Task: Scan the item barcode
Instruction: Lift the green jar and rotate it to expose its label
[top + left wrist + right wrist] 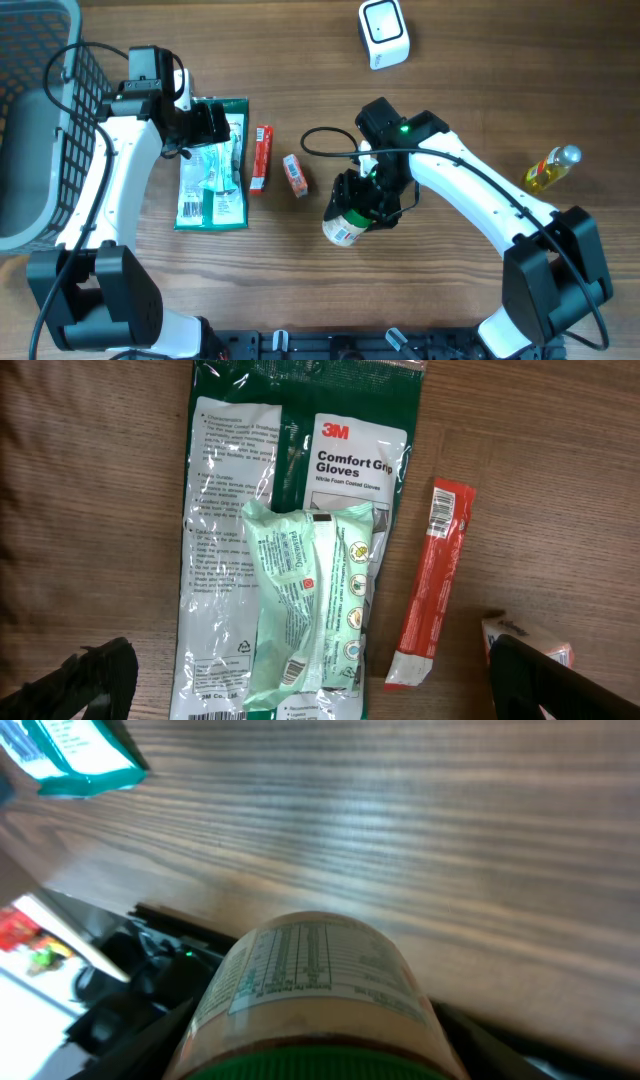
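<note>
At the centre of the overhead frame the right hand point(368, 205) is clamped on a jar point(343, 228), whose upper half is hidden under the fingers. In the wrist view its green lid is cut off at the bottom edge and the label print is blurred. The left hand point(210, 125), fingers wide apart, hovers over the glove packet point(190, 205).

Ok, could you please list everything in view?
basket: one, grey, far left edge
gloves pack: one, green, left of centre
wipes packet: one, pale green, on the gloves pack
sachet: one, red, beside the gloves pack
small box: one, orange, beside the sachet
jar: one, green lid, centre, in the right gripper
scanner: one, white, top centre
bottle: one, yellow, far right
left gripper: one, black, open above the gloves pack
right gripper: one, black, closed on the jar
</note>
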